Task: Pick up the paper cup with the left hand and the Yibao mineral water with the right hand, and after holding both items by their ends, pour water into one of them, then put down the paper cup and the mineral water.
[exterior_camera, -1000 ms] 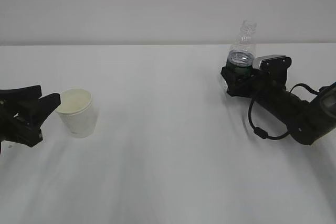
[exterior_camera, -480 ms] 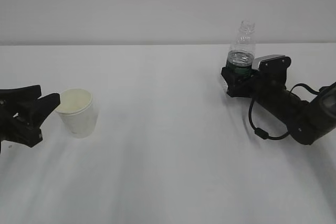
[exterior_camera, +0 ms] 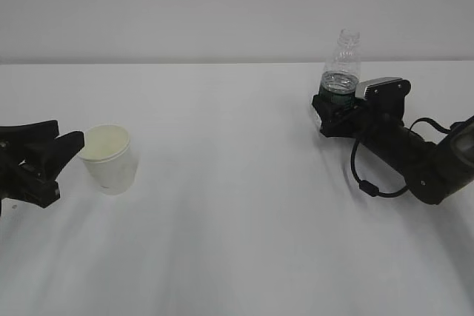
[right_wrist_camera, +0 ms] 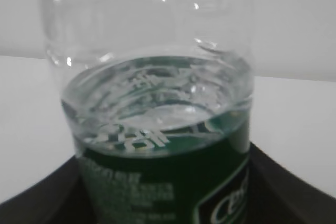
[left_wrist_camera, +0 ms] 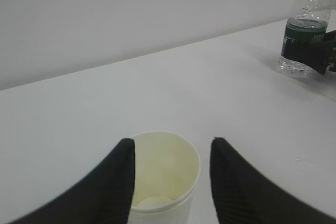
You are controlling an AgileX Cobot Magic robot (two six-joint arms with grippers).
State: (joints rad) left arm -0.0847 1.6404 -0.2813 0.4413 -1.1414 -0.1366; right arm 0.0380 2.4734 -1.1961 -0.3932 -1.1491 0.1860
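Observation:
The white paper cup (exterior_camera: 111, 164) stands upright on the table at the left, cream inside (left_wrist_camera: 163, 177). My left gripper (exterior_camera: 68, 135) is at rim height just left of it, half open. In the left wrist view the left gripper (left_wrist_camera: 172, 142) has its fingertips (left_wrist_camera: 123, 166) at either side of the rim, with a gap on the right side. The Yibao mineral water (exterior_camera: 342, 64) stands uncapped at the right, partly filled, and fills the right wrist view (right_wrist_camera: 157, 129). My right gripper (exterior_camera: 337, 105) is shut on its green label band, dark fingers (right_wrist_camera: 286, 187) pressing both sides.
The white table (exterior_camera: 237, 220) runs wide between the two arms and ends at a pale wall behind. A black cable (exterior_camera: 366, 175) loops beside the right arm. From the left wrist view the bottle (left_wrist_camera: 307, 24) shows far off at the upper right.
The bottle still stands upright in the right gripper. The left gripper and cup have barely moved.

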